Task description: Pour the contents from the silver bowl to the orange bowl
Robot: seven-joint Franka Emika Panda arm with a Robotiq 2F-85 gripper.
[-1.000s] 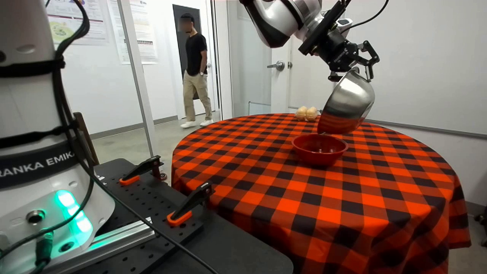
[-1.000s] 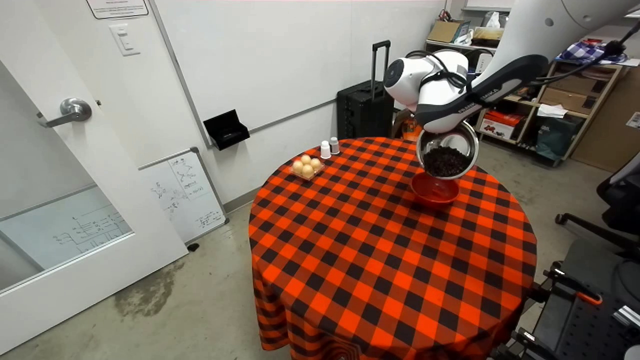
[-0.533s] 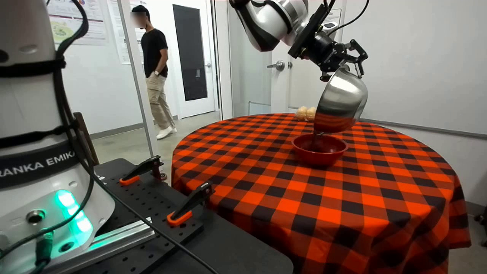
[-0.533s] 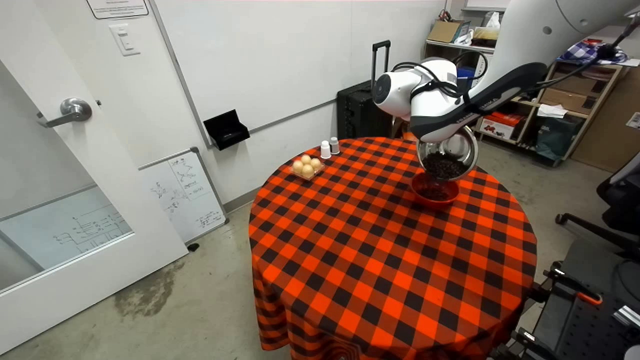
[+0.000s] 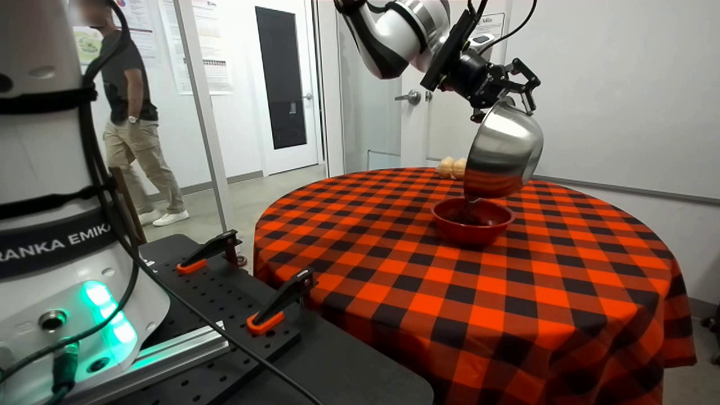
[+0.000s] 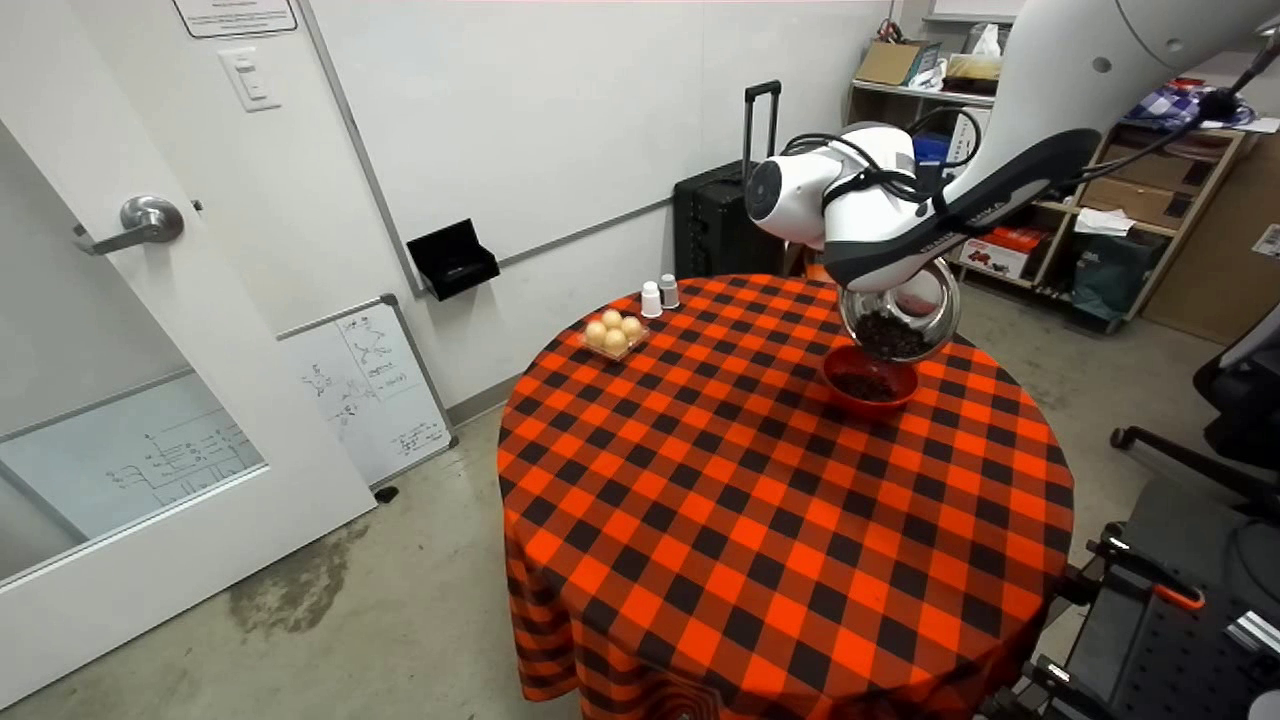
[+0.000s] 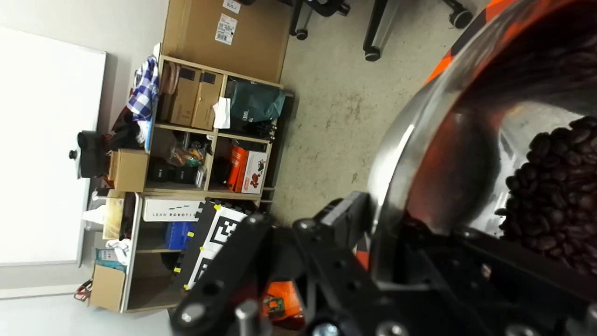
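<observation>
The silver bowl (image 5: 503, 149) is caught mid-pour, right of center in both exterior views. Below it a round table (image 5: 562, 292), dressed in red-and-black check, spreads across the lower right of an exterior view, while a robot arm (image 6: 870, 220) reaches in from the upper right of an exterior view. The silver bowl tilts steeply, its lower lip just above the orange bowl (image 5: 472, 230), which sits upright on the table; whether lip and rim touch cannot be told. The gripper (image 5: 509, 104) has its jaws pinched on the steel rim, one to each side, as the lower middle of the wrist view shows. Dark beans (image 7: 555, 196), coffee by their look, lie heaped in the silver bowl at the right edge of the wrist view, and a share sits in the bottom of the orange bowl; any in mid-fall are too small to tell. The job appears partly done: some beans are across, a sizable heap is left. What remains, it would seem, is to tip the bowl farther until the last of them drop out.
</observation>
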